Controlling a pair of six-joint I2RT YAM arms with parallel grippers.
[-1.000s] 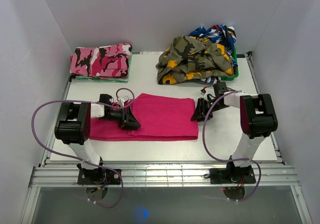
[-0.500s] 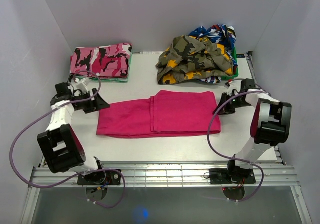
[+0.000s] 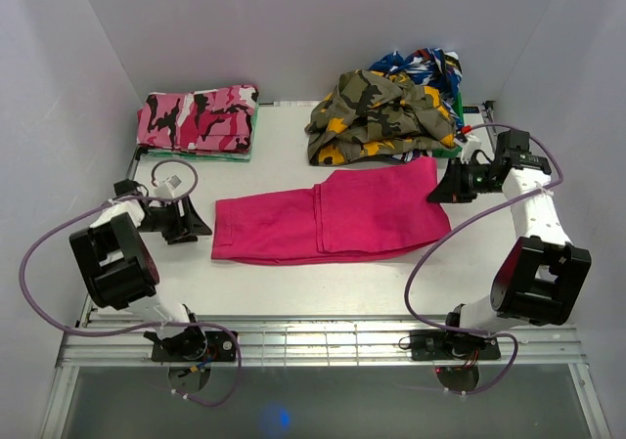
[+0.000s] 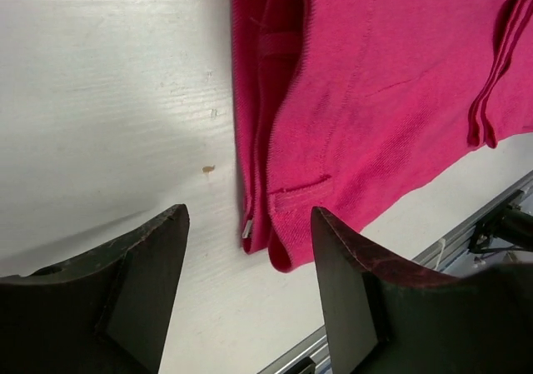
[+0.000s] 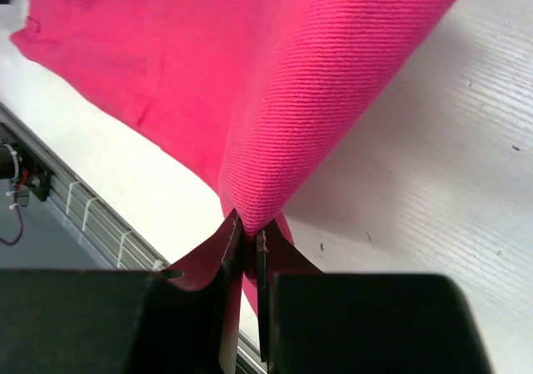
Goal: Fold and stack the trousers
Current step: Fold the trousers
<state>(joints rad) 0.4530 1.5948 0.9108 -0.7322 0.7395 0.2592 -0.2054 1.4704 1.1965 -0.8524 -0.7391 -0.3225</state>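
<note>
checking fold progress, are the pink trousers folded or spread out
Partly folded: the trousers lie doubled, a layer edge showing mid-length, one corner pinched by the right gripper.

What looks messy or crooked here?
The trousers lie slanted, their right end pinched and lifted by the right gripper. The left gripper is open, beside the cloth. Behind, a camouflage heap spills over its green basket.

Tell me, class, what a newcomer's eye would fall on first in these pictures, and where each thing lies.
The bright magenta trousers lie across the middle of the table, their right end pinched and held up by the right tool. The left tool stands open just off their left end. Behind, a folded pink camouflage stack sits far left and an olive-yellow camouflage heap far right.
</note>
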